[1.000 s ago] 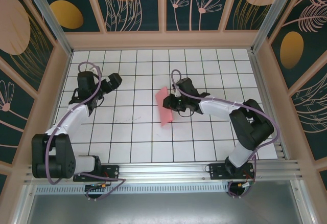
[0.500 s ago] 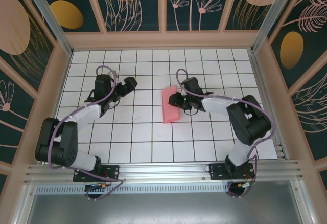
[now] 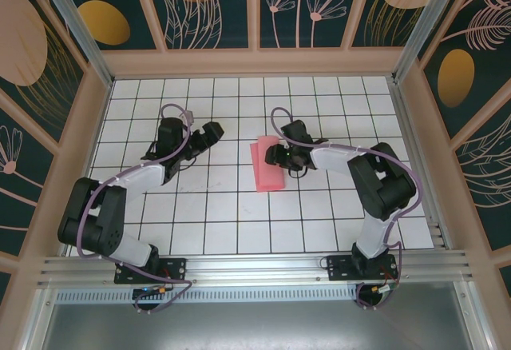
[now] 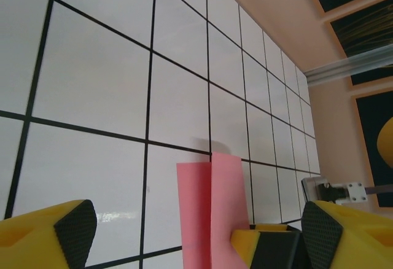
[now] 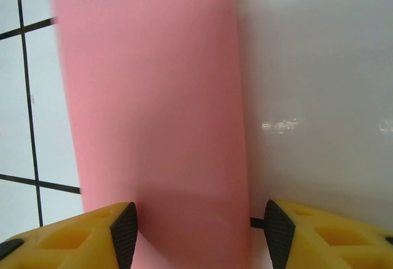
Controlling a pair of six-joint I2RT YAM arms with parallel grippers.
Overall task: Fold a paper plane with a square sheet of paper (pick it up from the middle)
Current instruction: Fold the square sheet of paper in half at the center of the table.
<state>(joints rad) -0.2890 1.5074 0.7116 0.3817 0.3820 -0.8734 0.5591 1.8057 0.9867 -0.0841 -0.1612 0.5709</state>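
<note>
Top external: the square sheet of paper (image 3: 267, 166) lies flat mid-frame on the gridded board (image 3: 215, 222), seemingly doubled into a narrow strip. At its right edge I have the right gripper (image 3: 277, 157), jaws spread, pinching nothing. The left gripper (image 3: 210, 133) sits well apart, wide open, empty. I judge the sheet light, limp, slippery, crease-prone: pinch mid-edge, gently.

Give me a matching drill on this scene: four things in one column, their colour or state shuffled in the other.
1 left gripper
2 right gripper
3 sheet of paper
4 gridded board

A white, black lines
B jaws open over the paper
C pink, folded, lying flat
D jaws open, apart from the paper

Pairs: 1-D, 2-B, 3-C, 4-A
</note>
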